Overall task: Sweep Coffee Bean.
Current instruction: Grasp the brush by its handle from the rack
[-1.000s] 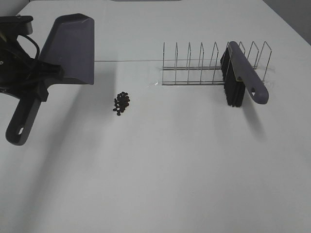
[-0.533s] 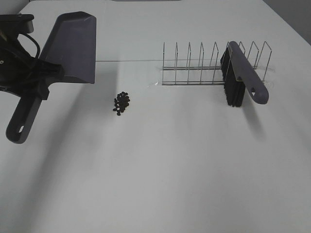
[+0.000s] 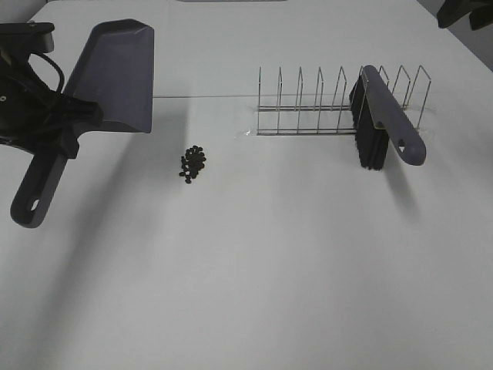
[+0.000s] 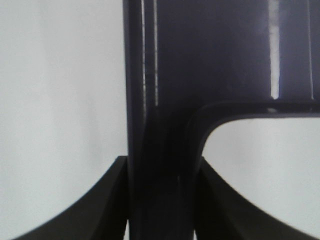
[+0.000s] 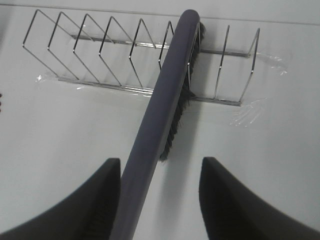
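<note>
Slightly toward 1 o'clock the dustpan (image 3: pixel 115 77) is found shifted since a second ago, and a dark part of the right arm (image 3: pixel 462 11) is now shown at the upper right corner of the high view. The dustpan's handle is clamped between the fingers of the left end effector (image 4: pixel 160 200), and the pan is held tilted above the desk (image 3: pixel 269 270). The coffee beans (image 3: pixel 192 163) are gathered in one small heap on the desk, at 5 o'clock from the pan's mouth and at 8 o'clock from the wire rack (image 3: pixel 308 132), apart from both. The brush (image 3: pixel 389 114) is leaned in the rack's 3 o'clock end, bristles down. The right end effector (image 5: pixel 160 162) is spread wide, with the brush handle seen between its fingers.
</note>
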Motion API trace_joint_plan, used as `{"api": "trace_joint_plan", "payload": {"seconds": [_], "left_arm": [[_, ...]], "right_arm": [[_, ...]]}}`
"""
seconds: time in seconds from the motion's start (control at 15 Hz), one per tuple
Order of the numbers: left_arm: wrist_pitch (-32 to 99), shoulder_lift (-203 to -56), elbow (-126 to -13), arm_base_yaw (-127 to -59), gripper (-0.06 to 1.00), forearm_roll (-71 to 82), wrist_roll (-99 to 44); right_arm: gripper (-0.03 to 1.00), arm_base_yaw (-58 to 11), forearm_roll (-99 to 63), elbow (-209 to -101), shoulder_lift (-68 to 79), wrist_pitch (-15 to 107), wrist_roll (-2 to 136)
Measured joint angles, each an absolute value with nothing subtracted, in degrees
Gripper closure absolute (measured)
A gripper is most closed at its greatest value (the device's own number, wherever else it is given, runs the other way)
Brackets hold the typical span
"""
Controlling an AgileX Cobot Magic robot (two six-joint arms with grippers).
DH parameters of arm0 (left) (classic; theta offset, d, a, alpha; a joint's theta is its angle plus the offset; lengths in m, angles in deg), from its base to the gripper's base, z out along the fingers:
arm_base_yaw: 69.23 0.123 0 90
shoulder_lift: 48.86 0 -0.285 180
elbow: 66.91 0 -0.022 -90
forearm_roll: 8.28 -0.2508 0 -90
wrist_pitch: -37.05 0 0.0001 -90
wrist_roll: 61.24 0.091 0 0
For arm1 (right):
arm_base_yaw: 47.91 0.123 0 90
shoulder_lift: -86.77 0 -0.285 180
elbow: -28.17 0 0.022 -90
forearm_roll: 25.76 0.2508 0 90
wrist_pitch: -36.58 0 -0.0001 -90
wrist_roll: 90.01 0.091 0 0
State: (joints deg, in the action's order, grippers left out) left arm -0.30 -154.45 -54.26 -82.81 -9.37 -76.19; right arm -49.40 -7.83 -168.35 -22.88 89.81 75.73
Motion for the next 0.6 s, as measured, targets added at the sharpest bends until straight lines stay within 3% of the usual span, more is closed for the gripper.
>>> {"api": "trace_joint_plan", "payload": {"seconds": [0.33, 0.6], "left_arm": [[-0.4, -154.5, -54.3, -82.8, 0.59, -8.6, -74.8], [-0.4, -154.5, -54.3, -82.8, 0.59, -8.3, -74.5]], "right_arm": [[0.49, -48.0, -10.5, -185.7, -38.0, 96.6, 80.0], [0.47, -41.2, -23.7, -194.9, -45.7, 102.4, 90.0]]}}
